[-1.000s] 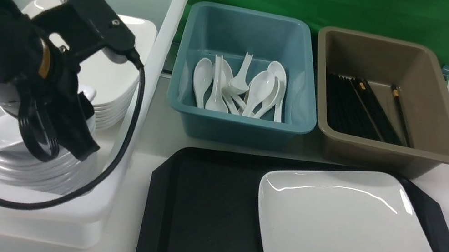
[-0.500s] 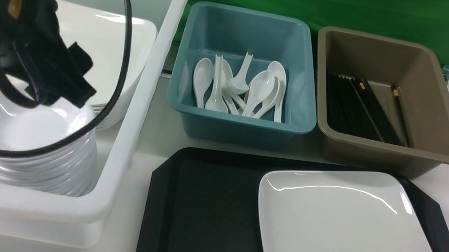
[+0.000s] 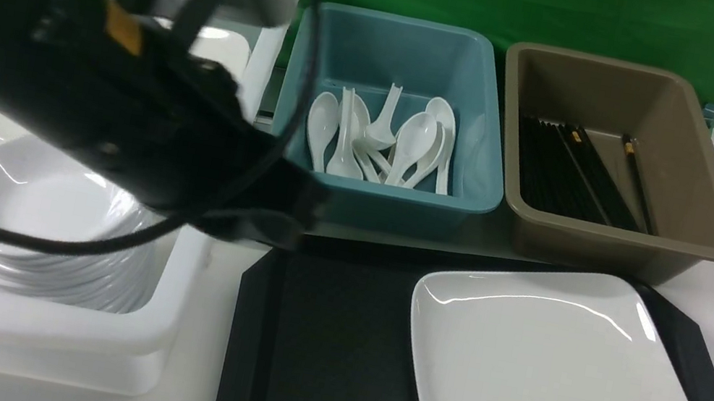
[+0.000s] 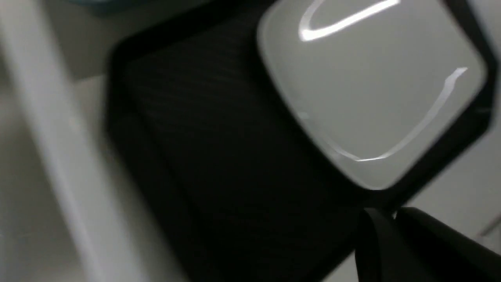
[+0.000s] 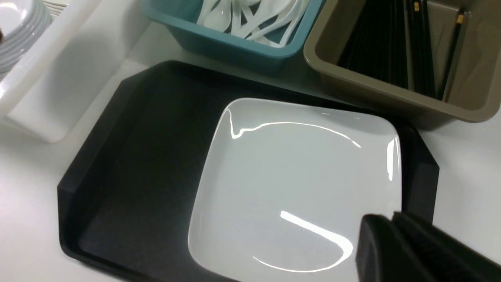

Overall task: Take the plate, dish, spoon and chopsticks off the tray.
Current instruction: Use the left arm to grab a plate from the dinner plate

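- On the right half of the black tray point(image 3: 332, 343) lies the plate point(image 3: 560, 383), flat and untouched, apparently the last item to clear.
- No dish, spoon or chopsticks show on the tray, so that part of the job looks done.
- Left gripper point(image 4: 391, 216), jaws pressed together and empty, hangs blurred near the tray's far left corner; right gripper point(image 5: 389, 223), also closed on nothing, hovers by the plate's rim.
- Beyond the tray, a teal bin point(image 3: 378, 208) holds white spoons point(image 3: 379, 138) and a brown bin point(image 3: 613, 249) black chopsticks point(image 3: 575, 173); the white tub point(image 3: 48, 330) at left carries stacked small dishes point(image 3: 44, 226).
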Available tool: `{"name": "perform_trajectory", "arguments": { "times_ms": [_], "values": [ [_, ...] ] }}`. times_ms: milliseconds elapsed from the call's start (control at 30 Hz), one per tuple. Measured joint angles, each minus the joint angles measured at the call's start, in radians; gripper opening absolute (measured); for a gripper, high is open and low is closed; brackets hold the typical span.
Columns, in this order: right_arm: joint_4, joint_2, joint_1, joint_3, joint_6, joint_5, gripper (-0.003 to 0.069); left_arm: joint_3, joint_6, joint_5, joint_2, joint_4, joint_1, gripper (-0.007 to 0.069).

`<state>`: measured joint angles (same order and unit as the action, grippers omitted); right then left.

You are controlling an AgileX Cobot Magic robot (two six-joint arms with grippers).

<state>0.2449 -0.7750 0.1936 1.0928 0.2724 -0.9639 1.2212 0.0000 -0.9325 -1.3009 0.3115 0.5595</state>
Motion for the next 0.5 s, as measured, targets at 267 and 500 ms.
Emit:
{"name": "perform_trajectory", "arguments": {
  "times_ms": [267,500],
  "values": [
    [-0.025,-0.025,0.0,-0.028,-0.001,-0.012,0.0069,0.0,0.014,0.145,-0.207,0.157,0.02,0.0036],
    [-0.028,-0.031,0.0,-0.073,-0.001,-0.025,0.0069,0.0,0.05,0.245,-0.383,0.159,0.02,0.0232]
  ]
}}
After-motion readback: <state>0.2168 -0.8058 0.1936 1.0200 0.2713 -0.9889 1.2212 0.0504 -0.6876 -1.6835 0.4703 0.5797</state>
